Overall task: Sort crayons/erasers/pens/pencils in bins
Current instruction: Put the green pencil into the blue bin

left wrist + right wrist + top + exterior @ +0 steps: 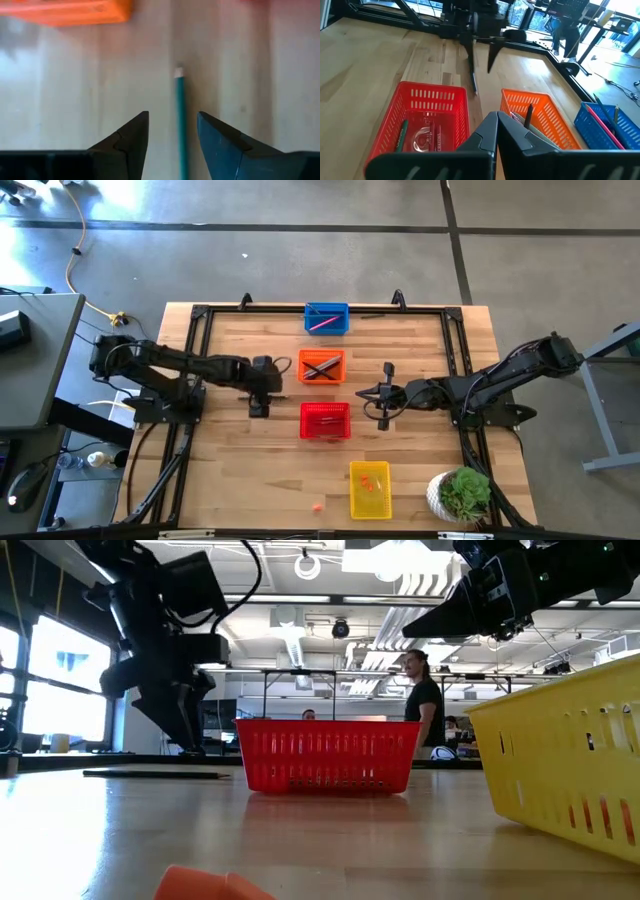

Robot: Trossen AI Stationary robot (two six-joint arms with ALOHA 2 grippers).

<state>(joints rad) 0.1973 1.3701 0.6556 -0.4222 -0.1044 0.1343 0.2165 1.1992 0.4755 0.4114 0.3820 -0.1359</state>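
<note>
1. High view shows the left gripper [259, 406] at centre-left of the frame, just left of the gap between the orange bin [322, 367] and the red bin [326, 421].
2. Left wrist view shows its fingers [131, 140] spread, with a thin green pencil [180, 120] lying flat on the wooden table [75, 100] between them; the fingers hold nothing.
3. Judged handling: the pencil looks light, stiff and slim, likely to roll or slip. A pinch across the shaft near its middle seems the soundest hold.
4. The right gripper [383, 395] hangs at centre-right of the high view, just right of the orange and red bins, fingers pressed together and empty.
5. Bin contents, high view:
   - blue bin [327, 319], upper centre: a pink stick and other thin sticks.
   - orange bin: several dark sticks.
   - red bin: some items, seen in the right wrist view; their kind is unclear.
   - yellow bin [370, 489], lower centre: small orange-red erasers [369, 483].
6. One loose eraser [318, 506] lies on the table just left of the yellow bin.
</note>
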